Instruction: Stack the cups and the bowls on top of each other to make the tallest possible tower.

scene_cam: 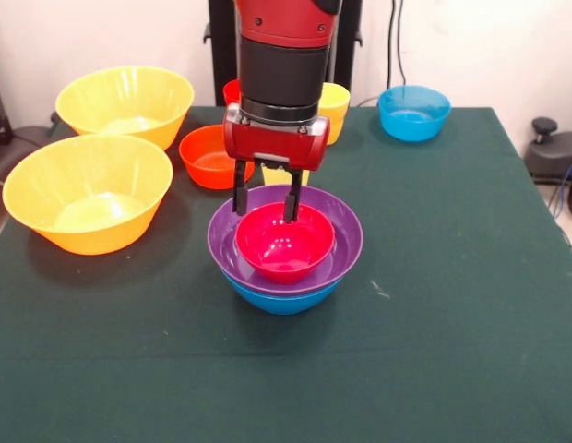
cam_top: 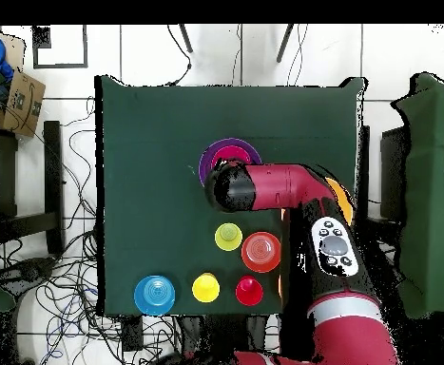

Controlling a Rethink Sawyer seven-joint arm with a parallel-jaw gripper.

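The tower stands mid-table: a blue bowl (scene_cam: 284,300) at the bottom, a wide purple bowl (scene_cam: 346,242) in it, and a small pink-red bowl (scene_cam: 286,251) nested on top. My gripper (scene_cam: 265,205) hangs straight down over the pink-red bowl's far rim, open, with its fingertips (scene_cam: 291,208) at rim height and nothing held. In the overhead view the arm hides the gripper and part of the purple bowl (cam_top: 231,150). Behind the gripper a pale yellow cup (scene_cam: 275,175) peeks out. A red cup (scene_cam: 231,90) and an orange-yellow cup (scene_cam: 336,103) stand at the far edge.
Two large yellow-orange bowls (scene_cam: 125,101) (scene_cam: 88,189) sit at the left of the front view. An orange-red bowl (scene_cam: 208,157) lies between them and the tower, and a light-blue bowl (scene_cam: 413,113) is at the far right. Overhead, cables cover the floor around the table.
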